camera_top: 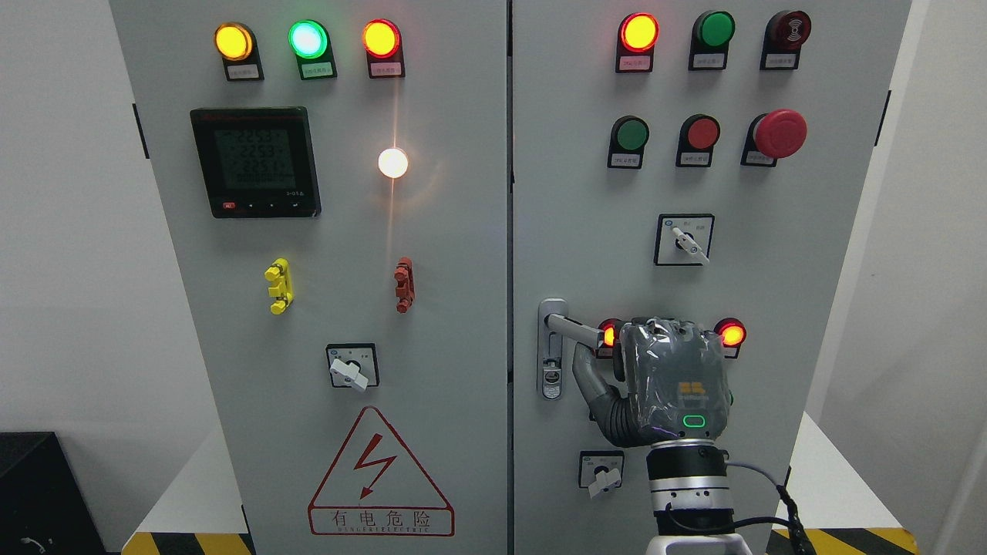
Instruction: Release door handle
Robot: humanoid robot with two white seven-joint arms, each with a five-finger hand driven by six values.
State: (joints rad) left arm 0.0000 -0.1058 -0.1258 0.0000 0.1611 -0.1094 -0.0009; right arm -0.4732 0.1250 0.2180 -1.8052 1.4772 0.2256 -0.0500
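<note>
Grey two-door electrical cabinet (432, 308) between white walls (69, 231), hazard-striped floor edge (185, 543) below; right hand (663, 378) raised at right door, fingers curled over silver door handle (574, 330) swung sideways from its lock plate (551, 370); grip itself hidden behind palm

Bright, even, sharp focus. Round white lamp (392, 163) on the grey metal cabinet's left door (324, 231) blows out, throwing a vertical flare streak. Lit indicator lights bloom; soft shadows under the fittings.

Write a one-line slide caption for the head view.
Right hand gripping the swung-out door handle on the right cabinet door, indicator lamps lit.
</note>
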